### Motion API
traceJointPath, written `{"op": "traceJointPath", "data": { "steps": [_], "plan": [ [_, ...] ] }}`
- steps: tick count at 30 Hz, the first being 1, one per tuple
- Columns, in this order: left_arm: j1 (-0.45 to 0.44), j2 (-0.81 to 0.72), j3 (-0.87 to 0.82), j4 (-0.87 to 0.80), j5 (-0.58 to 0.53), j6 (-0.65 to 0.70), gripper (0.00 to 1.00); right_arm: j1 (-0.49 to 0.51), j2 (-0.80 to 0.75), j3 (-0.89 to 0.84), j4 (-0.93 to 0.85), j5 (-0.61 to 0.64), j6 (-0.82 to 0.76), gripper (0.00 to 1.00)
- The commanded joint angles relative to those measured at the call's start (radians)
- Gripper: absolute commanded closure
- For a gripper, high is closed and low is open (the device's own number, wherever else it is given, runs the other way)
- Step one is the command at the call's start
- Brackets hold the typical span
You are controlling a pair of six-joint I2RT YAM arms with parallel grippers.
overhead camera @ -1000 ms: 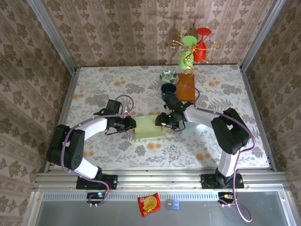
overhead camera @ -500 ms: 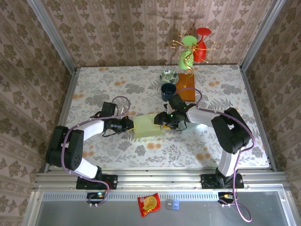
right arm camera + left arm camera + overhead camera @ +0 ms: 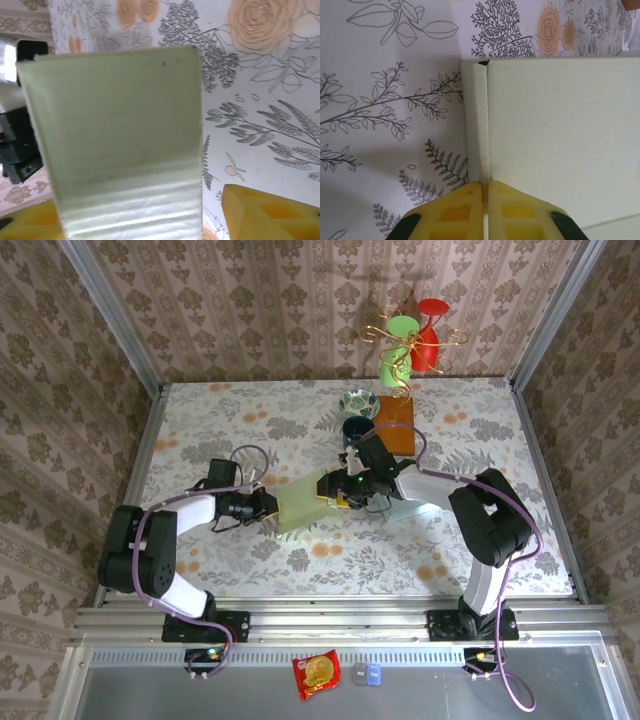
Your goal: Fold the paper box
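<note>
1. The paper box (image 3: 298,508), pale green, sits mid-table (image 3: 200,420) between the two arms.
2. The left gripper (image 3: 270,505) is clamped on the box's left edge. In the left wrist view its yellow fingers (image 3: 455,212) are pressed together on a thin folded flap.
3. The right gripper (image 3: 335,490) is at the box's right end with its jaws apart. A box panel stands between them, and there is a gap beside one yellow finger (image 3: 270,215).
4. Behind the box stand a dark cup (image 3: 358,428), a patterned bowl (image 3: 359,402) and an orange board (image 3: 396,426), close together.
5. A snack packet (image 3: 316,673) lies on the near ledge.
</note>
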State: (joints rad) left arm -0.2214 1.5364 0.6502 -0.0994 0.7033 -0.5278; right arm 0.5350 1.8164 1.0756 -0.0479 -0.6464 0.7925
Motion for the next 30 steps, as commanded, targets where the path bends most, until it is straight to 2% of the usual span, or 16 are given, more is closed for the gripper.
{"op": "traceJointPath", "data": {
  "steps": [1, 5, 10, 14, 16, 19, 21, 25, 30],
  "plan": [
    [0.006, 0.041, -0.011, -0.048, -0.077, 0.018, 0.91, 0.008, 0.024, 0.044, 0.037, -0.038, 0.042, 0.42],
    [0.007, 0.016, 0.007, -0.053, -0.085, 0.022, 0.87, 0.009, 0.032, 0.065, 0.034, -0.041, 0.071, 0.52],
    [0.000, -0.107, 0.019, -0.076, -0.171, 0.075, 0.64, 0.003, 0.035, 0.089, -0.030, -0.035, 0.097, 0.58],
    [-0.029, -0.268, -0.002, -0.042, -0.223, 0.192, 0.51, -0.014, 0.007, 0.071, -0.039, -0.035, 0.167, 0.59],
    [-0.083, -0.372, -0.012, -0.022, -0.218, 0.322, 0.43, -0.024, -0.017, 0.057, -0.043, -0.041, 0.222, 0.60],
    [-0.208, -0.508, -0.036, -0.010, -0.268, 0.539, 0.28, -0.039, -0.059, 0.024, -0.058, -0.052, 0.313, 0.60],
    [-0.285, -0.567, -0.040, -0.029, -0.265, 0.677, 0.23, -0.050, -0.087, -0.009, -0.070, -0.057, 0.386, 0.60],
    [-0.377, -0.595, 0.018, -0.180, -0.232, 0.906, 0.18, -0.063, -0.156, -0.104, -0.066, -0.067, 0.579, 0.60],
    [-0.458, -0.551, 0.073, -0.325, -0.261, 1.095, 0.14, -0.071, -0.224, -0.197, -0.102, -0.087, 0.794, 0.61]
  ]
}}
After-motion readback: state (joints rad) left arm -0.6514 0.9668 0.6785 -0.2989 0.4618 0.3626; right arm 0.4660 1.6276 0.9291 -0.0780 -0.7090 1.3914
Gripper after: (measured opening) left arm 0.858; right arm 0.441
